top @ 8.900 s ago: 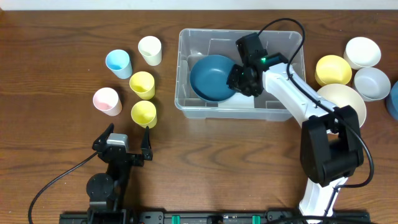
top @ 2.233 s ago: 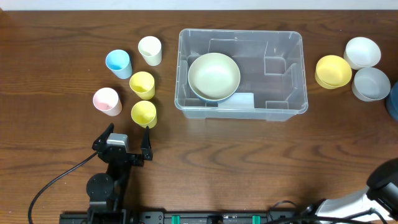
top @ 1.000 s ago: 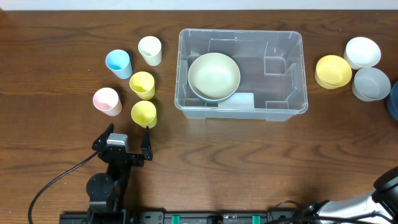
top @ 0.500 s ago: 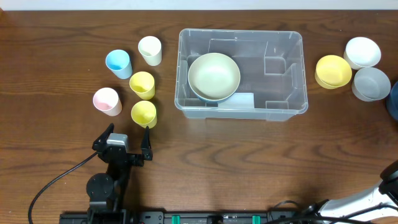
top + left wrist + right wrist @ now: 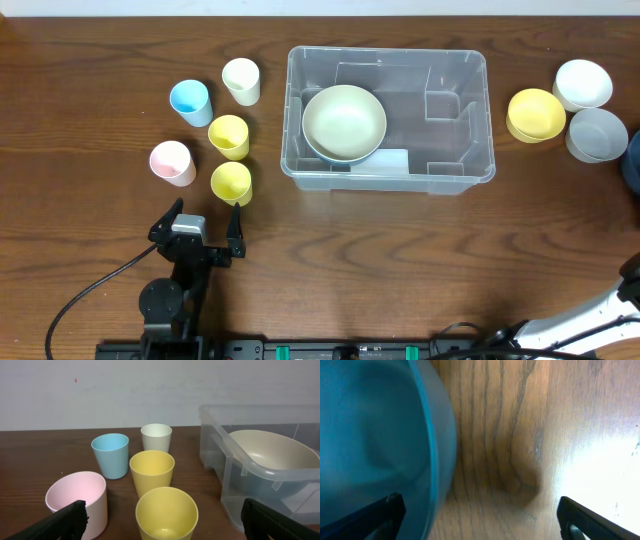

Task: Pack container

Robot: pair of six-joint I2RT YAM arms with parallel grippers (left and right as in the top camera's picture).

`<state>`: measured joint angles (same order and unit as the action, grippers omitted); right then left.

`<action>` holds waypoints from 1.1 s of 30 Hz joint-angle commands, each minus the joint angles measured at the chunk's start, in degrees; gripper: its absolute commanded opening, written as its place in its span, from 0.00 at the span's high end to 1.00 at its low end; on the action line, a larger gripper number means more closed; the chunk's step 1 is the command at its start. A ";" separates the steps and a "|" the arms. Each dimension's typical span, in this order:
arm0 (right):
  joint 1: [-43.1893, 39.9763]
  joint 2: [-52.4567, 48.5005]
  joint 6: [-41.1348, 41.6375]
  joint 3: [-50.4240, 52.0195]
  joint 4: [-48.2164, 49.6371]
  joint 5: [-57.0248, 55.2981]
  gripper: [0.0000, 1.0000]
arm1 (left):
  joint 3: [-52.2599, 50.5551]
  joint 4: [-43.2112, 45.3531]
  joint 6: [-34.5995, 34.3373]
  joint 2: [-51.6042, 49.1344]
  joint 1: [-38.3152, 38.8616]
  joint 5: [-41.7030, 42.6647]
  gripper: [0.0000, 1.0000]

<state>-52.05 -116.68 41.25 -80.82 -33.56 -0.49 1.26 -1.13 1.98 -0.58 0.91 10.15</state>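
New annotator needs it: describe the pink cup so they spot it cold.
Find the clear container mid-table; five cups stand left of it. The pink cup is leftmost, nearer the robot than the blue cup. It is the only pink one.

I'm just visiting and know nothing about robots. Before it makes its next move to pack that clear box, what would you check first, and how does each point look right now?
1. The left hand is open and empty: ok.
2. The right hand is open with nothing gripped: ok.
3. Room in the container: ok; the cream bowl fills its left half, and the right half holds nothing.
4. Everything packed: not ok; the yellow bowl, white bowl and grey bowl sit on the table to its right.
5. Height of the right hand over the blue bowl: cannot tell; that view is blurred.
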 commanded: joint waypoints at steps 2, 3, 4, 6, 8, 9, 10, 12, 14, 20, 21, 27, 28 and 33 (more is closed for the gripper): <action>-0.42 -0.28 0.68 0.15 0.04 -1.05 0.16 | -1.03 -1.86 0.79 0.35 -0.24 0.83 0.02; -0.72 -0.28 0.70 0.15 -0.22 -1.05 0.23 | -1.03 -1.88 0.79 0.35 -0.24 0.83 0.02; -1.05 -0.28 0.72 0.15 -0.55 -1.03 0.31 | -1.03 -1.88 0.79 0.35 -0.24 0.83 0.02; -2.10 -0.22 0.90 0.15 -1.64 -1.05 0.46 | -1.03 -1.86 0.76 0.35 -0.24 0.83 0.02; -3.45 -0.22 2.01 0.15 -2.91 -0.98 0.57 | -1.03 -1.86 0.79 0.35 -0.24 0.83 0.02; -4.17 -0.22 2.51 0.15 -3.50 -0.94 0.59 | -1.03 -1.86 0.79 0.35 -0.24 0.83 0.02; -4.96 -0.20 2.49 0.15 -4.00 -0.50 0.61 | -1.03 -1.86 0.79 0.35 -0.24 0.83 0.02; -6.71 -0.04 2.49 0.15 -5.31 -0.33 0.68 | -1.03 -1.86 0.79 0.35 -0.24 0.83 0.02; -8.55 0.37 2.45 0.15 -6.84 -0.33 0.77 | -1.03 -1.86 0.79 0.35 -0.24 0.83 0.02; -13.51 3.78 2.40 0.13 -10.86 1.27 0.99 | -1.03 -1.86 0.79 0.35 -0.24 0.83 0.02; -14.43 4.96 2.40 0.13 -11.69 1.97 0.99 | -1.03 -1.86 0.79 0.35 -0.24 0.83 0.02; -17.40 14.56 2.99 -0.09 -13.42 15.63 0.99 | -1.03 -1.88 0.76 0.35 -0.24 0.83 0.02; -17.44 16.61 3.80 -0.09 -13.44 18.29 0.99 | -1.03 -1.86 0.79 0.35 -0.24 0.83 0.02; -14.58 29.24 8.96 -0.13 -10.32 32.81 0.99 | -1.03 -1.86 0.79 0.35 -0.24 0.83 0.02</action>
<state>-69.19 -95.04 46.35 -80.47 -45.54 18.76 1.26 -1.13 1.98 -0.58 0.91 10.15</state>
